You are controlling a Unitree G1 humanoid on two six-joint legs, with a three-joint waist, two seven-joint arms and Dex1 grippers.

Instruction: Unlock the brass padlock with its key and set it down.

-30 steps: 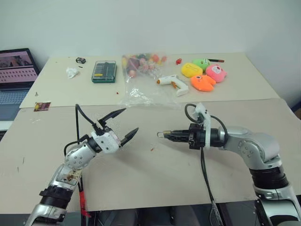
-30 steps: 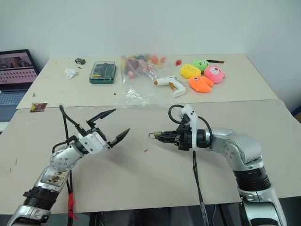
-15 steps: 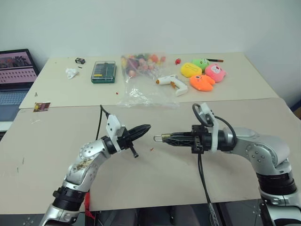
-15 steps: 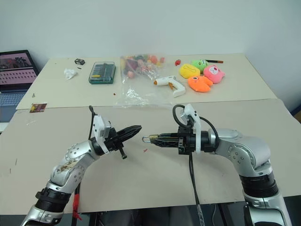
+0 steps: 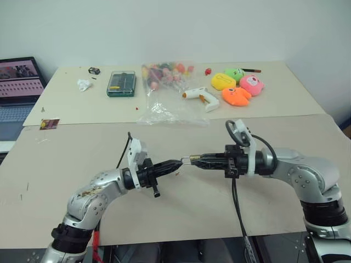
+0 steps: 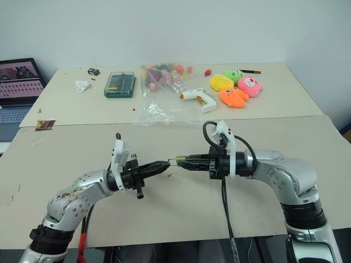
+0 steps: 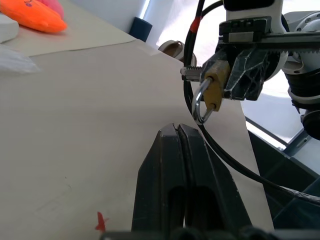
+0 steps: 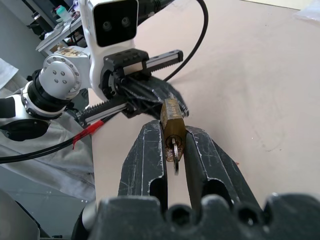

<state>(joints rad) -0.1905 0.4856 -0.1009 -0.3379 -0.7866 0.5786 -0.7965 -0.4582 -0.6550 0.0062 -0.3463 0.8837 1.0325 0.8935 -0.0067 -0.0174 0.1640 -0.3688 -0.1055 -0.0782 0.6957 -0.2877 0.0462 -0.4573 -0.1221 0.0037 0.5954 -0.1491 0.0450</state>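
Observation:
My right gripper points left, level above the table, and is shut on the brass padlock. The padlock's silver shackle sticks out past the fingertips towards my left arm. The silver key sits in the padlock's base, between the right fingers. My left gripper points right with its fingers pressed shut and nothing between them. Its tips lie just short of the shackle; I cannot tell whether they touch it.
On the far table lie a green tool case, a clear bag of coloured pieces, a white glue gun and several plush toys. A laptop stands at the far left. A black cable hangs from my right wrist.
My left gripper has shut, rolled over and swung right, so its tips now sit by the padlock's shackle. My right gripper has kept its grip and hardly moved.

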